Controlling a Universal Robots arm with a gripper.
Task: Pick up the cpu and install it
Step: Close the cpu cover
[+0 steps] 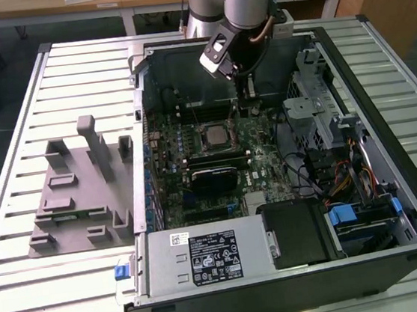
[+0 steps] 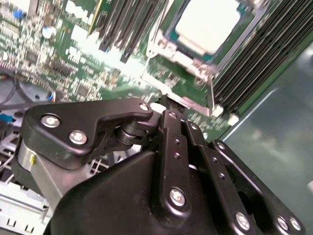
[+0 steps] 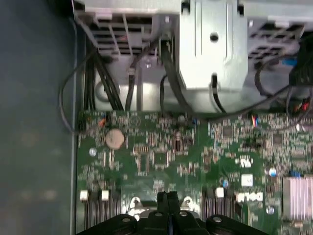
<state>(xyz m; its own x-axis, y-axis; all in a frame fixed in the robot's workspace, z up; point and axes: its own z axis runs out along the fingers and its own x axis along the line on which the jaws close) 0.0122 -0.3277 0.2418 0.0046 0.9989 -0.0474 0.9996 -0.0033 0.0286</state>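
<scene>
In the open computer case [image 1: 285, 298], over the far right part of the motherboard [image 1: 262, 165], the gripper [image 1: 246, 108] hangs, fingers pressed together on nothing, beside the socket [image 2: 164, 49] holding the cpu [image 1: 212, 134] — seating looks done — and any further move needs gentleness near the thin lever [image 2: 210, 95].

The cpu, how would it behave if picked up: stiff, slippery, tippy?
Probably stiff: the cpu shows a flat metal top. Likely slippery, since that top looks smooth and pale. Unlikely to roll or tip, lying flat in the socket frame.
</scene>
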